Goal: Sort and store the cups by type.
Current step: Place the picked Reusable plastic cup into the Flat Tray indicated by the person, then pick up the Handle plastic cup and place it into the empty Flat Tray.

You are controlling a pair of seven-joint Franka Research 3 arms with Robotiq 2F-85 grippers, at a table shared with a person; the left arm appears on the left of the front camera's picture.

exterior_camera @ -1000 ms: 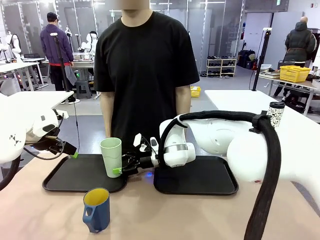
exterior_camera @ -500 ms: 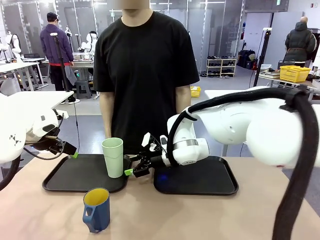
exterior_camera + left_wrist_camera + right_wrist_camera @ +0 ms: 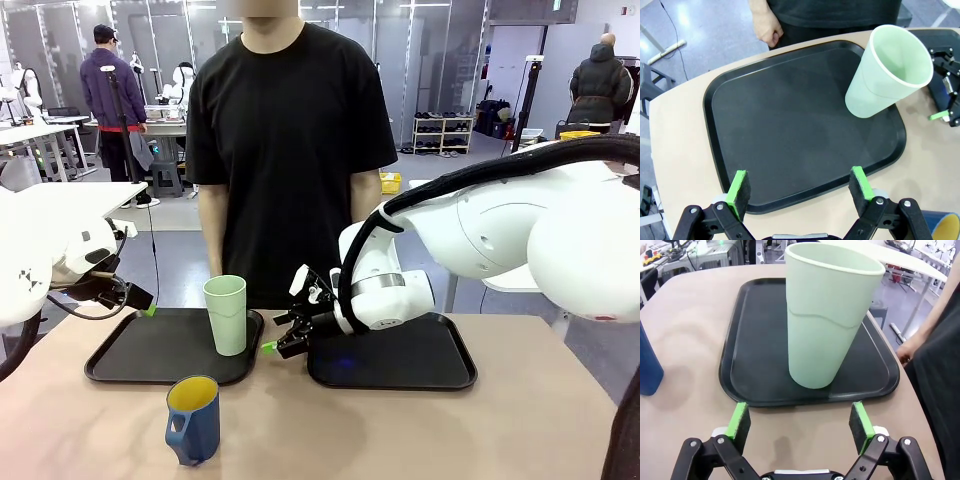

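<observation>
- Pale green tumbler [image 3: 226,315] stood upright on the left tray [image 3: 140,350], at its right end.
- Blue mug [image 3: 193,418] sat on the table [image 3: 400,430] before that tray.
- Right gripper [image 3: 800,415] and left gripper [image 3: 799,182] both gaped, empty.

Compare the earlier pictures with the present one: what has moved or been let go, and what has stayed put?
The right claw drew back from the green tumbler toward the robot's right; it is now open and clear of it. The tumbler settled upright on the left tray. The blue mug and the left claw stayed as they were.
</observation>
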